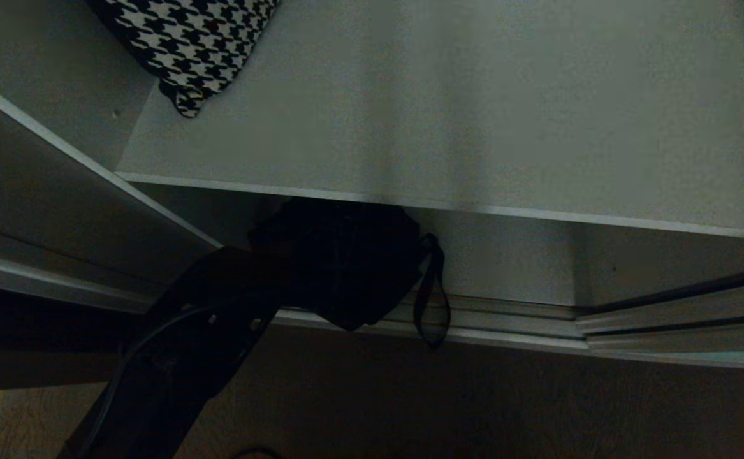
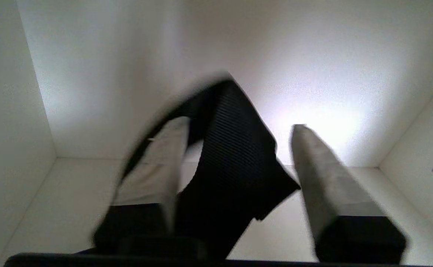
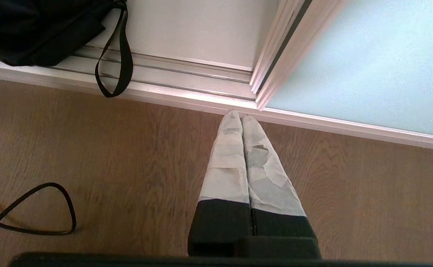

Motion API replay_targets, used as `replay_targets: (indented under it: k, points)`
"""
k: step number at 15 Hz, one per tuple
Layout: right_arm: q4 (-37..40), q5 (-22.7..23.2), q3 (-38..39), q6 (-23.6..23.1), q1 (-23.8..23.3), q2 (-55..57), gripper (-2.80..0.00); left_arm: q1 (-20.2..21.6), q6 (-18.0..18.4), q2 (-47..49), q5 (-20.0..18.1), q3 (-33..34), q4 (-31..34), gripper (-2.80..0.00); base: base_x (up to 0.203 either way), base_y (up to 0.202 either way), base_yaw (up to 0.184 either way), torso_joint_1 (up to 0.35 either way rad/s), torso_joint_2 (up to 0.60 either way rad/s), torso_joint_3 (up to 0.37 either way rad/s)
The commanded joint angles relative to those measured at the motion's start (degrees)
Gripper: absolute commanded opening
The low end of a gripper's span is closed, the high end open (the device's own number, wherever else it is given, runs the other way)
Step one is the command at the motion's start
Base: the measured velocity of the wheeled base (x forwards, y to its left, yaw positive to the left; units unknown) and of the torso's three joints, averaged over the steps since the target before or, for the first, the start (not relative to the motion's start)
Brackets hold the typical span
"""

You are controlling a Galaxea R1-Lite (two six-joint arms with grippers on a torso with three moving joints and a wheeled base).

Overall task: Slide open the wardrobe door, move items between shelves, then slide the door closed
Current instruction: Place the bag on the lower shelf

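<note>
From the head view, the black bundle (image 1: 346, 261) is sitting on the bottom shelf (image 1: 505, 268) under the upper shelf (image 1: 474, 127), slumping over the front edge with a strap (image 1: 432, 293) dangling down; it looks soft and light, best taken by a gathered fold. In the left wrist view, the left pincer (image 2: 235, 148) is standing spread, fabric draping between its fingers. In the right wrist view, the right pincer (image 3: 241, 118) is pressed together above the floor (image 3: 127, 167), beside the sliding wardrobe door (image 3: 368, 66).
</note>
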Motion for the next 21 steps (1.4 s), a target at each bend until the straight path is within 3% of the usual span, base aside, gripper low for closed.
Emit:
replay_targets:
  k: [1,21]
  points:
    - [0.0,0.0,0.0,0.0,0.0,-0.2,-2.80,0.0,0.0,0.4,0.0,0.0,-0.5,0.00,0.000,0.000,0.000,0.000,0.00,0.000]
    - [0.0,0.0,0.0,0.0,0.0,-0.2,-2.80,0.1,-0.2,-0.6,-0.1,0.0,-0.5,0.00,0.000,0.000,0.000,0.000,0.00,0.000]
